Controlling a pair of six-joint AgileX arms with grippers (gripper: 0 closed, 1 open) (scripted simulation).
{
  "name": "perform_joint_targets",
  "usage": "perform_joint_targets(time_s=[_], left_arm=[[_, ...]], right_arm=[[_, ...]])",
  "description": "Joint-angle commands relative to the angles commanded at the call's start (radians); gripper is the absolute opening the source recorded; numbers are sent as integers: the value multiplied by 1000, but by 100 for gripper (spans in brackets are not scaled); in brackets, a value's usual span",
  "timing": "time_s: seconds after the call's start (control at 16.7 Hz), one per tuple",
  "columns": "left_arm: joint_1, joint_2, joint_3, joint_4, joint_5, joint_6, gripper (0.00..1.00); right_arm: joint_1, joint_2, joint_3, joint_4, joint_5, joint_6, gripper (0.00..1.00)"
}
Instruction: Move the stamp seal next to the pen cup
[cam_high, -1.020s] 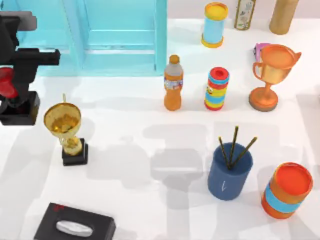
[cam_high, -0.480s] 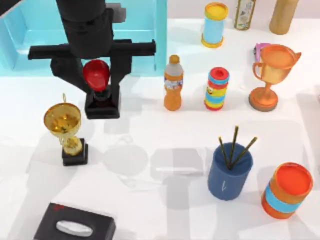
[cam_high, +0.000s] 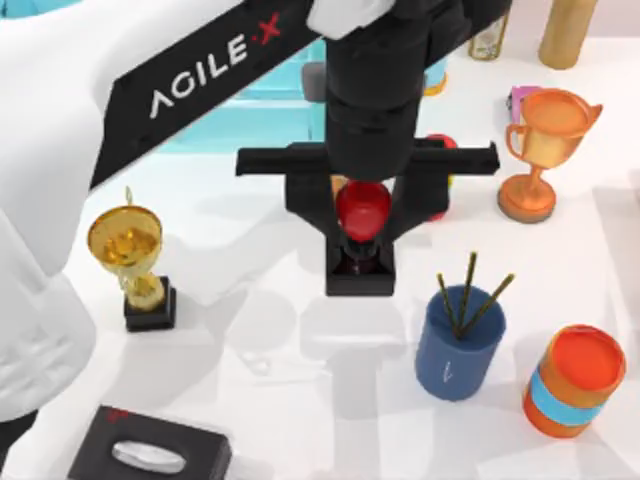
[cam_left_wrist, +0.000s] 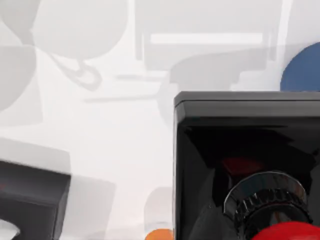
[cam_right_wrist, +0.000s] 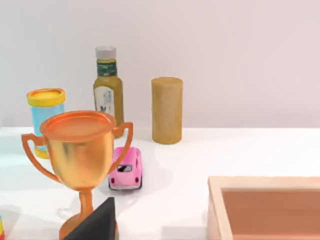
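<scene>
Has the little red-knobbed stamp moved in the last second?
Yes. Held in the left gripper, the stamp seal has travelled from the table's left edge rightward, past the gold trophy, and now hangs close to the pen cup.

The left arm (cam_high: 150, 90) covers most of the pale blue tray (cam_high: 250, 110) at the desk's far left, and its claw (cam_high: 362, 225) hides the orange bottle. The flat black tissue box (cam_high: 150, 455) is cut by the near edge. In the left wrist view, the glossy red-knobbed black stamp seal (cam_left_wrist: 250, 150) is cropped.
</scene>
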Motion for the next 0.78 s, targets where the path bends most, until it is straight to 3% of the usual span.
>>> perform_joint_targets(time_s=[0.42,0.78], left_arm=[[-16,-3,18,0,-9,-19,0],[-19,-24,-77,71,-11,-21,0]], right_arm=[[0,0,0,0,0,0,100],[0,0,0,0,0,0,100]])
